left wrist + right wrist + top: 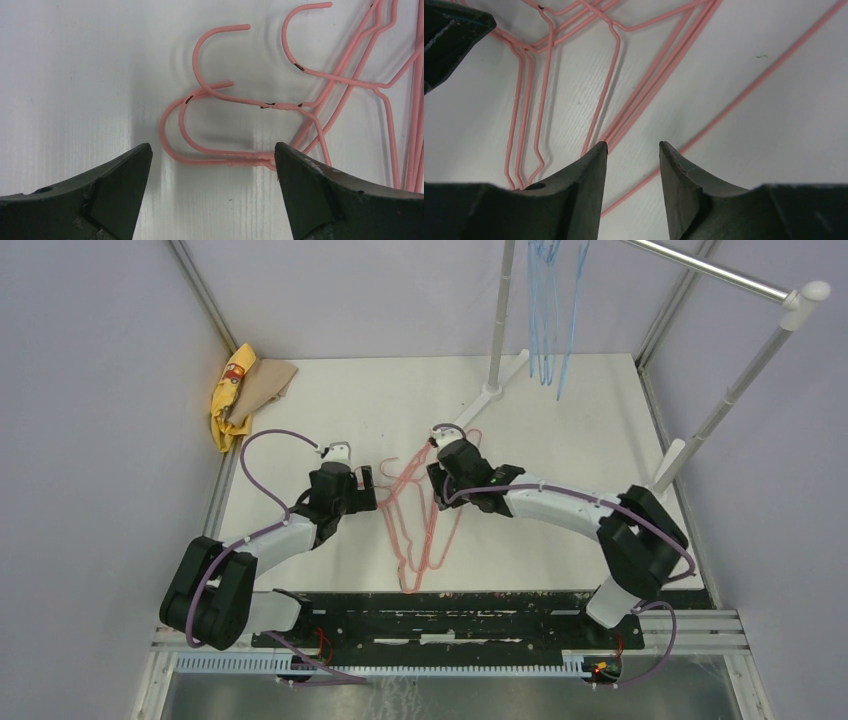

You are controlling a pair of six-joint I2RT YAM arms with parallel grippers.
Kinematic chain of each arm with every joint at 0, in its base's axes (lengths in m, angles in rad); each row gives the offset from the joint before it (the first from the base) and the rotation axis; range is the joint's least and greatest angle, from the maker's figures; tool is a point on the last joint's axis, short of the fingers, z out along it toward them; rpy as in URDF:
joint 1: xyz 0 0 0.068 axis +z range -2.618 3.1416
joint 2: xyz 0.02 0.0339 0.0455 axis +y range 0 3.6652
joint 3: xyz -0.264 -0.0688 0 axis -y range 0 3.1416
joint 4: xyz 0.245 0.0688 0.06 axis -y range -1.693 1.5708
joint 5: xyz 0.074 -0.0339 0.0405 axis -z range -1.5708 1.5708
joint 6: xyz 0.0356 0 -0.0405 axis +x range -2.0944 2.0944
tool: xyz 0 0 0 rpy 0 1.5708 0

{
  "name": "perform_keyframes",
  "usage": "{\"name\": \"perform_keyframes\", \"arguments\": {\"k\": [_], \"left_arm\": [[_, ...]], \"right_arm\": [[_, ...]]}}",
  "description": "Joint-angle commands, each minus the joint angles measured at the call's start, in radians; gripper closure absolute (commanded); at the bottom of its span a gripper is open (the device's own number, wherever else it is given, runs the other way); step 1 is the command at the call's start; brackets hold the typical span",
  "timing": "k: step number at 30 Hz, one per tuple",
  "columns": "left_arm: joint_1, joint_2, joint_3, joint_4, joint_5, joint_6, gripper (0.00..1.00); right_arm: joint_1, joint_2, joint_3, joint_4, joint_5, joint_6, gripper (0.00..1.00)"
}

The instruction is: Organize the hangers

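The pink hangers [425, 525] are lying in a loose, overlapping pile on the white table [580, 440], in the middle between the two arms. Their hooks [194, 55] are pointing to the left side and their long sides are running toward the near edge.

The left gripper [366, 478] is hanging just beside the left side of the pile. In the left wrist view the left gripper [211, 150] is standing wide open, holding nothing, with two of the hooks lying on the table between its fingers.

The right gripper [437, 437] is reaching over the far end of the pile. In the right wrist view the right gripper [631, 145] is showing only a narrow gap between its fingers and is gripping nothing. The pink wires [608, 75] are spreading on the table under it, and one long wire is passing below the gap. I cannot tell whether the fingers are touching it.

Farther away, the blue hangers [548, 315] are hanging from the rack, beside its upright pole [497, 330]. A second pole [740, 375] is leaning at the right edge of the table. A yellow cloth [230, 395] and a tan cloth [270, 380] are lying bunched together at the far left corner.
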Motion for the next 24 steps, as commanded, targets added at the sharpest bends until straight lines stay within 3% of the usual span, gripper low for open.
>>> {"name": "perform_keyframes", "arguments": {"k": [1,11,24], "left_arm": [[-0.003,-0.024,0.005,0.030,-0.013,-0.041,0.01],[-0.002,-0.057,0.004,0.021,-0.021,-0.035,0.01],[-0.003,-0.076,-0.004,0.020,-0.024,-0.036,0.01]], "right_arm": [[0.010,0.137,0.140,0.078,-0.075,-0.012,0.51],[0.017,0.362,0.310,0.068,-0.114,-0.009,0.55],[0.023,0.421,0.276,0.073,-0.066,0.007,0.61]]}}
